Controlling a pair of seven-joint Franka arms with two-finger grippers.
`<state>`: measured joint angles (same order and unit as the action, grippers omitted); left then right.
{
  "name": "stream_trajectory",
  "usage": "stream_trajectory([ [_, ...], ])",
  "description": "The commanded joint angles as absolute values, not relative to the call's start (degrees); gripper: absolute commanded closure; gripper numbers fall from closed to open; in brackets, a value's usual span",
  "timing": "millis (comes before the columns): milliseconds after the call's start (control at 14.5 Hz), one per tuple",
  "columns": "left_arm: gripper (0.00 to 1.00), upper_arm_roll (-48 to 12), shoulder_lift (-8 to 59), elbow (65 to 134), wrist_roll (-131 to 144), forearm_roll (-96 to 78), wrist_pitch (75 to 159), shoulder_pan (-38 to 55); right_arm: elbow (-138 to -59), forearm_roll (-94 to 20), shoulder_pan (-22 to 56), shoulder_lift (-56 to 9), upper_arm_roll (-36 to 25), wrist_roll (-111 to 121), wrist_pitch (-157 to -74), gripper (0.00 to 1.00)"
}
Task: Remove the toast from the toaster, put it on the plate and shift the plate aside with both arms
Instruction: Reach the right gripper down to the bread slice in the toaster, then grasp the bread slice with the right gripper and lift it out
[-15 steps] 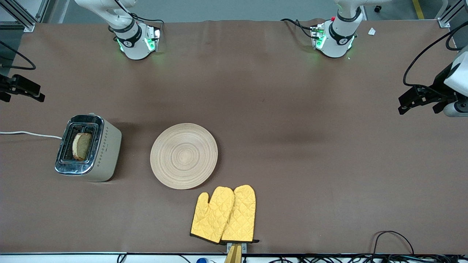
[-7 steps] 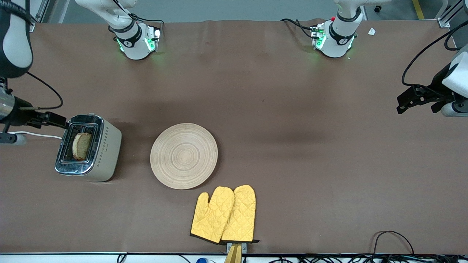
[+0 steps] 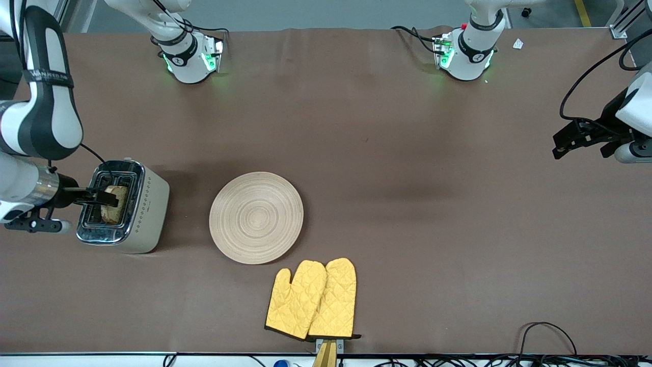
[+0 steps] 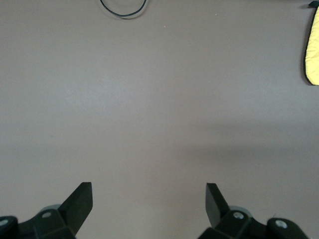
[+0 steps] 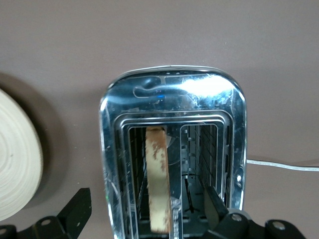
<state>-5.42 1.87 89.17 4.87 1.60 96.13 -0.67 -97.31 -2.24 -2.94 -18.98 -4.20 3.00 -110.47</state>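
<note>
The toast [image 3: 116, 205] stands upright in one slot of the silver toaster [image 3: 147, 214], at the right arm's end of the table. My right gripper [image 3: 102, 197] is open and hangs over the toaster's top. In the right wrist view the toast [image 5: 158, 179] shows edge-on in its slot, with the right gripper [image 5: 147, 206] straddling it from above without touching. The round wooden plate [image 3: 256, 217] lies empty beside the toaster and also shows in the right wrist view [image 5: 15, 164]. My left gripper [image 3: 563, 145] is open and empty over bare table at the left arm's end, waiting; it also shows in the left wrist view [image 4: 148, 201].
Two yellow oven mitts [image 3: 311, 299] lie nearer the front camera than the plate; one mitt's edge [image 4: 313, 50] shows in the left wrist view. The toaster's white cord [image 3: 41, 186] runs off the table's end. Black cables [image 3: 547, 331] lie at the front edge.
My right arm has swung in from the table's end and its gripper now hangs over the toaster. The left gripper, toast and plate have barely moved.
</note>
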Motion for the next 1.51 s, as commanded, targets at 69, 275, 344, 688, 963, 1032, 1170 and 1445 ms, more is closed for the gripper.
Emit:
stream_trajectory([
  [69,0.0,-5.71,2.29,88.07,5.1,1.23,95.19,-0.97,-97.73,-3.52,-4.39,-19.25,-3.6,3.6,-110.74,0.23],
  [275,0.0,-5.71,2.29,88.15,5.1,1.23,95.19,-0.97,-98.43,-3.52,-4.83,-19.16,-3.6,3.6,-110.3,0.85],
  [344,0.0,-5.71,2.29,88.15,5.1,1.32,95.19,-0.97,-98.79,-3.52,-4.92,-19.16,-3.6,3.6,-110.3,0.95],
  [688,0.0,-5.71,2.29,88.15,5.1,1.32,95.19,-0.97,-99.32,-3.52,-5.19,-19.07,-3.52,3.6,-110.22,1.0],
  [963,0.0,-5.71,2.29,88.07,5.1,1.32,95.19,-0.97,-89.95,-3.43,-4.48,-18.19,-3.16,2.99,-100.5,1.0],
  [1032,0.0,-5.71,2.29,88.15,5.01,1.32,95.19,-0.97,-86.35,-3.34,-4.48,-18.19,-3.16,2.99,-96.54,1.0],
  [1170,0.0,-5.71,2.29,88.15,5.01,1.32,95.19,-0.97,-79.84,-2.46,-3.61,-18.11,-3.25,3.16,-89.86,1.0],
  [1445,0.0,-5.71,2.29,88.07,5.1,1.32,95.19,-0.97,-71.91,0.96,0.16,-17.84,-3.25,2.82,-80.7,1.0],
])
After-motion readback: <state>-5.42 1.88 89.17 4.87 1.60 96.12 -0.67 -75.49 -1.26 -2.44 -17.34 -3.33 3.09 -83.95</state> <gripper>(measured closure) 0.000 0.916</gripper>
